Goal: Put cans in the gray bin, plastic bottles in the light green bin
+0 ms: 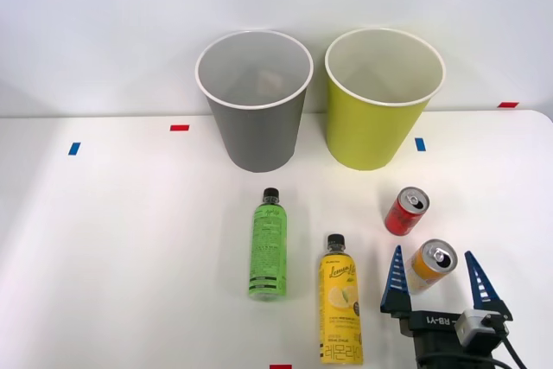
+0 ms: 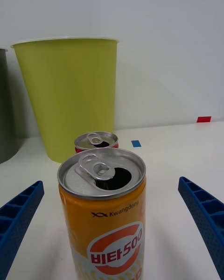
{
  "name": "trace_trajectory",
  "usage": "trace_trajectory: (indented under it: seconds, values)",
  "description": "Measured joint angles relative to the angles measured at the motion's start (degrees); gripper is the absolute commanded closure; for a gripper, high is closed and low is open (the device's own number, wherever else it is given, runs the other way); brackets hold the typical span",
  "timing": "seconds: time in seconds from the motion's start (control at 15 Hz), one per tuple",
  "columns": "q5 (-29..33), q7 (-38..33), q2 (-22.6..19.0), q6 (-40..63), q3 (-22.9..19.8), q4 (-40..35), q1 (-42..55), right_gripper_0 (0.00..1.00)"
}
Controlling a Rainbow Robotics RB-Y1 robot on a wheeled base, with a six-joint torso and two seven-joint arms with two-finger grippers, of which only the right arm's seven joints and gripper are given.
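The orange and white can (image 1: 431, 264) (image 2: 105, 214) stands upright on the table between the spread blue fingers of my right gripper (image 1: 435, 272) (image 2: 112, 224), which is open and not touching it. Just behind it stands the red can (image 1: 406, 211) (image 2: 96, 142). A green bottle (image 1: 269, 244) and a yellow lemon-label bottle (image 1: 340, 310) lie on the table to the left, caps pointing toward the bins. At the back stand the gray bin (image 1: 257, 101) (image 2: 4, 112) and, to its right, the light green bin (image 1: 380, 97) (image 2: 70, 93).
Small red tape marks (image 1: 180, 128) and blue tape marks (image 1: 420, 144) dot the white table (image 1: 130, 239). A pale wall rises right behind the bins. Open tabletop stretches to the left of the bottles.
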Motion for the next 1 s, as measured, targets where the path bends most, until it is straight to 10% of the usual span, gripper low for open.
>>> trace_trajectory:
  seconds: [0.47,0.53,0.6,0.67,1.0]
  values:
    - [-0.4,0.9,0.1,1.7,0.0,0.0,-1.3,0.00]
    - [-0.5,1.0,0.0,1.8,0.0,0.0,-1.4,0.27]
    - [-0.7,1.2,-0.1,1.8,0.0,0.0,-1.3,0.82]
    - [-0.7,1.3,-0.2,1.8,0.1,0.0,-1.3,1.00]
    - [-0.4,1.7,-0.4,1.8,0.0,0.0,-0.8,1.00]
